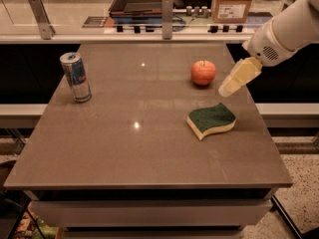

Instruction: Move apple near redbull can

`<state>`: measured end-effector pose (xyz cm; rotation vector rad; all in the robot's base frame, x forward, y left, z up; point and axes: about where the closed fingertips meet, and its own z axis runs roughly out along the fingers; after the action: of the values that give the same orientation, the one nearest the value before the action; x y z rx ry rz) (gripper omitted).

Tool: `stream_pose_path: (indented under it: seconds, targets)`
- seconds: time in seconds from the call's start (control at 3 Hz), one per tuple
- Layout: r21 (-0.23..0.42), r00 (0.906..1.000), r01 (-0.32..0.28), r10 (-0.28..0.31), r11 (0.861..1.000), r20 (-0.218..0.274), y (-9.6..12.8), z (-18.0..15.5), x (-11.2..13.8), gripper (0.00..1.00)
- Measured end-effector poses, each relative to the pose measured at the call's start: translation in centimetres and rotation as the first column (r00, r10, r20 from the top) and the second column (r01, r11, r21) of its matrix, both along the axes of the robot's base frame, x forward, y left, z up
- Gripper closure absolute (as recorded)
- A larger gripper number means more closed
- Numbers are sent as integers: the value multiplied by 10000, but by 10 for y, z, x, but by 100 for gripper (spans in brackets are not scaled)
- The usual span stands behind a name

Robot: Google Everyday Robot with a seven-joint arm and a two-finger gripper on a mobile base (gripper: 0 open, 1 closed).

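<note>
Right now the apple [204,72] sits on the right half of the counter [139,153], toward the back, with its stem up. Being round, it has no long axis to line up with. The can [76,76] stands upright well away on the left side, in roughly the same row, so the carry will run leftward across open counter.

The end effector [225,89] hangs just to the apple's right and a little nearer the front, tip angled down and left toward the counter. It is near the apple but not touching it. Whether its fingers are apart or together I cannot tell from this view. The end effector carries nothing.

The apple thus lies to the left of the tip and slightly farther back. My judgement is that the reach is not yet finished and the grasp comes next.

A sponge [211,120] lies in front of the apple, below the tip and clear of both. The single arm [284,31] comes in from the right edge.
</note>
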<state>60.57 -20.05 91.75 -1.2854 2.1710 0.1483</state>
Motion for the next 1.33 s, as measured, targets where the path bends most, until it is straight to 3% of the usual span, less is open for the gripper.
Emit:
stream_pose_path:
  seconds: [0.67, 1.33]
  targets:
    - [1188, 9958, 189, -293, 9927, 864, 0, -10, 38, 0]
    - [1982, 9915, 496, -721, 9789, 1079, 1, -28, 66, 0]
